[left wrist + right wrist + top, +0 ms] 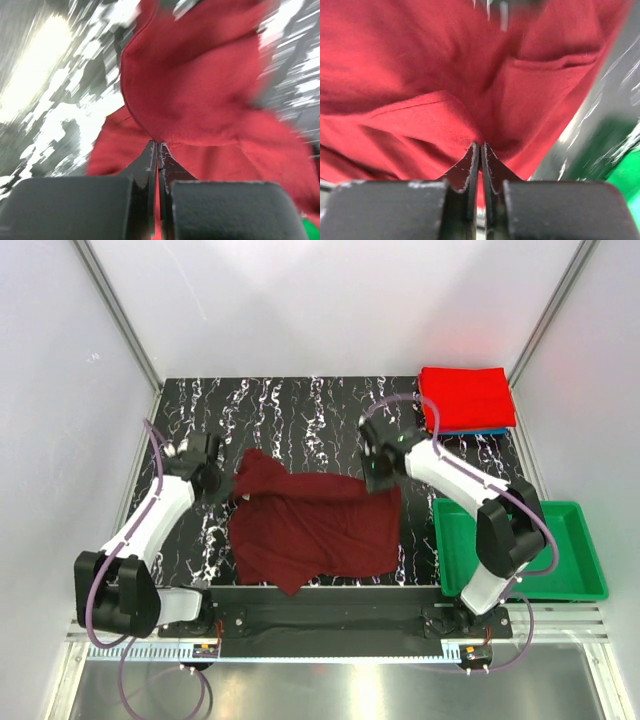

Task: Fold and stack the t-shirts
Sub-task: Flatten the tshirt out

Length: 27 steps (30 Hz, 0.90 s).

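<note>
Quick notes on this frame, fwiw. The maroon tee (315,525) sat mid-table, rumpled, its top edge strung between the two arms and the rest sagging toward the near edge.

The left gripper (157,145) was clamped tight, jaws basically touching, w/ a fold of the cloth pinched right at the tips on the shirt's left upper corner. The right gripper (480,146) looked the same: jaws pressed together and fabric bunched up against the tips at the right upper corner. So both had hold of the shirt, imo.

Why hold it like that? My guess is that two grips well apart let them pull it taut and lay it flat before any fold. You can't fold a crumpled heap. The wrist views were blurry, so I couldn't tell exactly which part (sleeve vs shoulder) each one had.

Material-wise it was soft matte jersey, slightly fuzzy up close, w/ a stitched hem ridge showing in the right wrist view. It was floppy stuff and draped in big loose creases.

The table (300,410) was glossy black w/ white marble veins, prob slick enough for the cloth to slide. The red tee (465,397) was folded into a neat rectangle at the far right corner, on top of a blue tee (480,431) that only peeked out as a thin strip. That's the stack, so I'd say the maroon one goes there next. The green tray (575,585), hard shiny plastic, sat at the right near side, apart from the shirts.
</note>
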Motion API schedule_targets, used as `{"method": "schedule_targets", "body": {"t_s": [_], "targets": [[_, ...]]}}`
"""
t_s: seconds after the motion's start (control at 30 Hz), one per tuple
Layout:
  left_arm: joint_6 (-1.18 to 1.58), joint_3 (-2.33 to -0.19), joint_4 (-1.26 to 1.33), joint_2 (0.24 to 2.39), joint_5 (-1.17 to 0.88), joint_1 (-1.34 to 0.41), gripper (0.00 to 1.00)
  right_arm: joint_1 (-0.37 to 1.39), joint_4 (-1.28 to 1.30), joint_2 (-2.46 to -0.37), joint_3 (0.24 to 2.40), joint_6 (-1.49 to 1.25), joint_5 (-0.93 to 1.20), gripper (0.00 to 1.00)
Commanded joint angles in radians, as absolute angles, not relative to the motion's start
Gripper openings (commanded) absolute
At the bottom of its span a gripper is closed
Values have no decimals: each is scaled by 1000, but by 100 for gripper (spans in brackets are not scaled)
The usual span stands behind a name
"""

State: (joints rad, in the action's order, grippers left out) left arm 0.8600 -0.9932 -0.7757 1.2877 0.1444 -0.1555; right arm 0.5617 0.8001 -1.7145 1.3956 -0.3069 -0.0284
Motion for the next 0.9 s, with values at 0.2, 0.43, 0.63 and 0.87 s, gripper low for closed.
{"method": "schedule_targets", "body": {"t_s": [0.2,0.43,0.63,0.87], "targets": [[808,-746,-782,1111,74,-152,0,589,796,-1491,1166,-592,-87,44],[792,-729,-762,1097,64,-150,0,588,982,-1689,1399,-735,-258,49],[787,-724,-747,1095,51,-150,0,516,1069,-1795,1485,-796,-334,47],[782,-735,-744,1097,43,-150,0,489,1193,-1948,1643,-790,-336,50]]}}
